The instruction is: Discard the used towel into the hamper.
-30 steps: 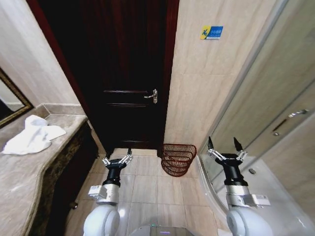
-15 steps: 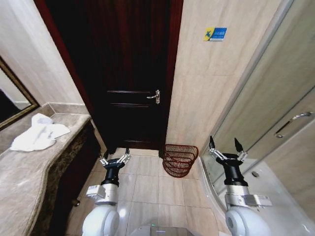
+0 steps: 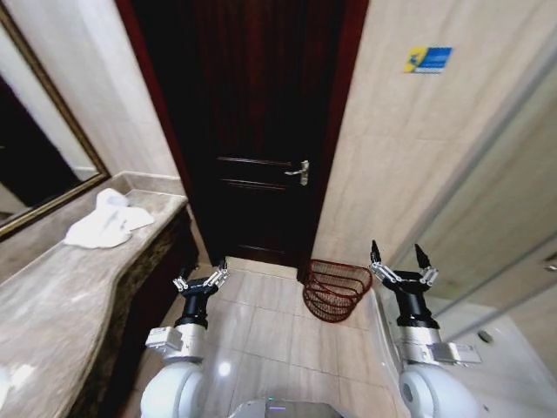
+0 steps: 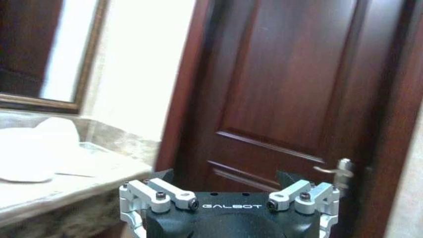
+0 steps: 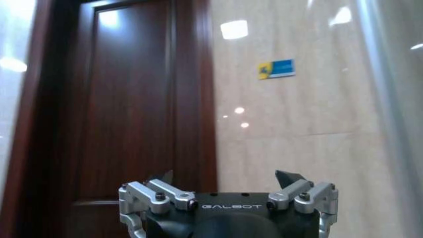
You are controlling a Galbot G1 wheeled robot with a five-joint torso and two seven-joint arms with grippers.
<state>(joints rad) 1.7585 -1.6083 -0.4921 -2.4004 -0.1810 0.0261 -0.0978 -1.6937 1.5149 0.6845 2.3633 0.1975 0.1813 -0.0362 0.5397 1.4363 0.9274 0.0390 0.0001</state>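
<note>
**Towel up-left on counter, hamper low-right — left arm nearer**

Whole head view had swung left vs the earlier frames: door, blue wall sign and hamper all slid rightward in the pic, mirror grew at the left edge. That's the camera turning w/ the robot, not the things moving. Both arms kept the same parked pose in front of the torso.

Room, big to small: dark wood door [image 3: 261, 131] dead ahead, marble counter [image 3: 52, 296] running along the robot's left, tiled wall w/ the blue sign [image 3: 427, 59] on the right, glass shower panel far right.

White towel [image 3: 106, 223] lay crumpled on the counter's far end, just under the mirror frame, its long axis running roughly along the counter edge. Hamper [image 3: 336, 289] sat on the floor tiles by the wall right of the door, upright, its mouth open upward.

Left gripper [image 3: 200, 282] hung beside the counter front, fingers spread, holding nothing. Right gripper [image 3: 401, 265] sat close to the hamper's right rim, fingers also spread, empty.

Key relation: towel lay fwd and to the left of the left gripper, well apart from it; the right gripper was much farther off. Judged: left arm is the one for the pick, w/ more approach needed first, then a carry rightward across to the hamper.
</note>
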